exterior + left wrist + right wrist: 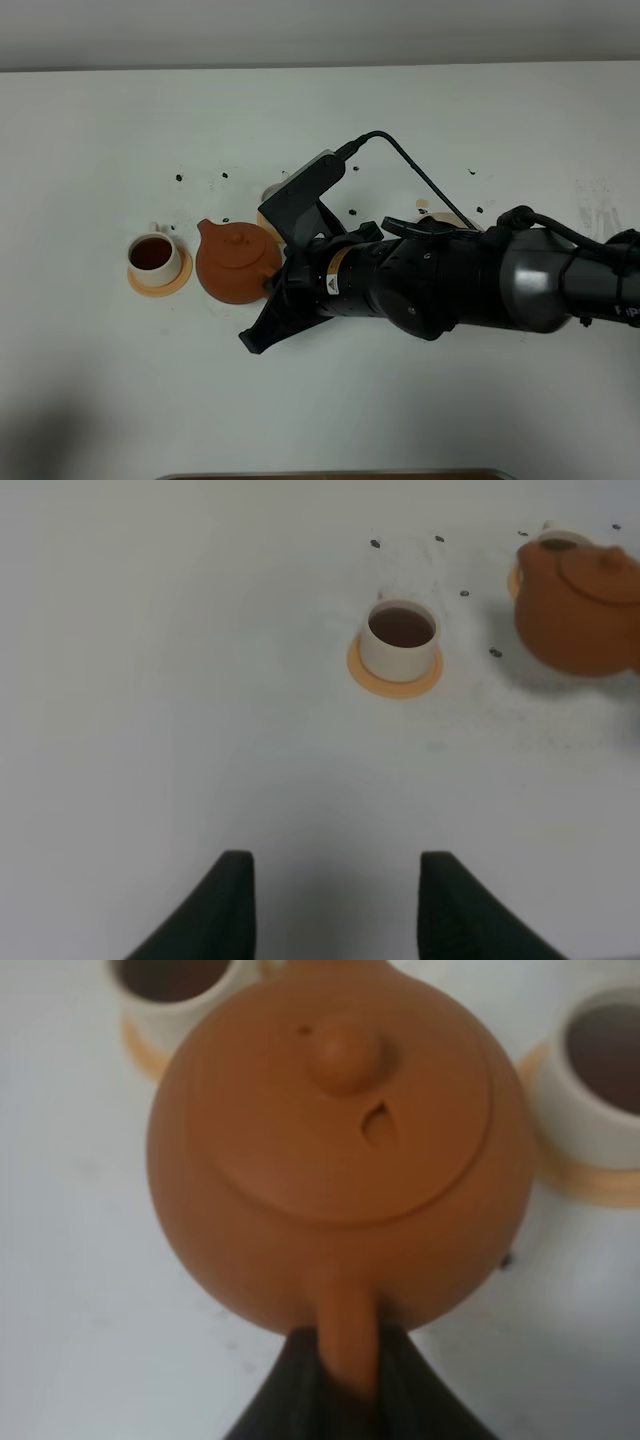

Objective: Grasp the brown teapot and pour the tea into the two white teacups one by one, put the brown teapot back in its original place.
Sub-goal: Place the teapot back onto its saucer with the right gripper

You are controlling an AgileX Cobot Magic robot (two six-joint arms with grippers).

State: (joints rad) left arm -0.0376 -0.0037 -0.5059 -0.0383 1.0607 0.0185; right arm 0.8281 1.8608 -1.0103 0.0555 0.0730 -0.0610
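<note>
Overall light: bright, even and soft on the white table (420, 420).
Shadows: faint grey shadow around the brown teapot (237, 262) and under the dark arm (470, 285).
Glare: none is strong; the arm shows a dull shine.
Right wrist focus: the teapot fills the view, soft and blurred.
Left wrist focus: the teapot (583, 608) is a little blurred; the near dark fingers (228, 905) are soft.

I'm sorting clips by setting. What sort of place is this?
Probably a lab test bench, not a home: a bare white table, two robot arms, and only a tea set, the brown teapot held by the right gripper beside a filled white teacup on its coaster.
</note>
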